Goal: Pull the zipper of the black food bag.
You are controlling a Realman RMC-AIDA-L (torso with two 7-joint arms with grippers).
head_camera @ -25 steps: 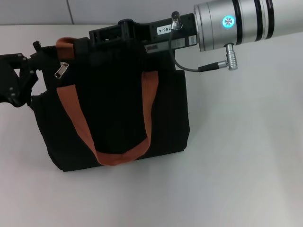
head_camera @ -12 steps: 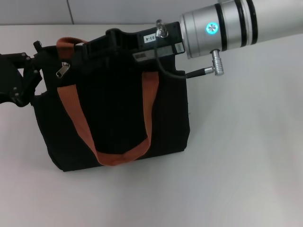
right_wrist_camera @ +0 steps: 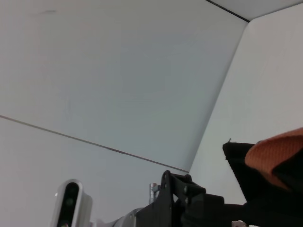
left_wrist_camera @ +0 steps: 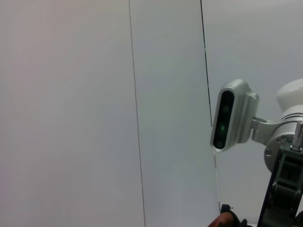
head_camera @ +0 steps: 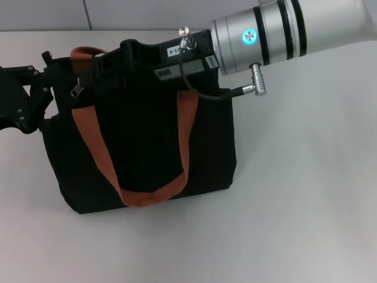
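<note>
The black food bag (head_camera: 147, 147) stands upright on the white table, with orange-brown handles (head_camera: 88, 138) draped over its front. The zipper (head_camera: 76, 90), a small silver pull tab, shows at the bag's top left, beside the handle. My right gripper (head_camera: 103, 65) reaches in from the right along the bag's top edge, and its black tip is close to the pull tab. My left gripper (head_camera: 36, 88) sits against the bag's left end. In the right wrist view a corner of the bag (right_wrist_camera: 241, 165) and a handle (right_wrist_camera: 279, 151) show, with the left gripper (right_wrist_camera: 189, 198) beyond.
The white table (head_camera: 306, 194) spreads out to the right of the bag and in front of it. A pale wall (head_camera: 147, 15) runs behind. The right arm's silver wrist (head_camera: 265, 32) and its cable (head_camera: 235, 91) hang over the bag's top right. Its wrist camera (left_wrist_camera: 233, 116) shows in the left wrist view.
My right arm has slid left along the bag's top, bringing the gripper nearer the pull tab. The left gripper and the bag have stayed put.
</note>
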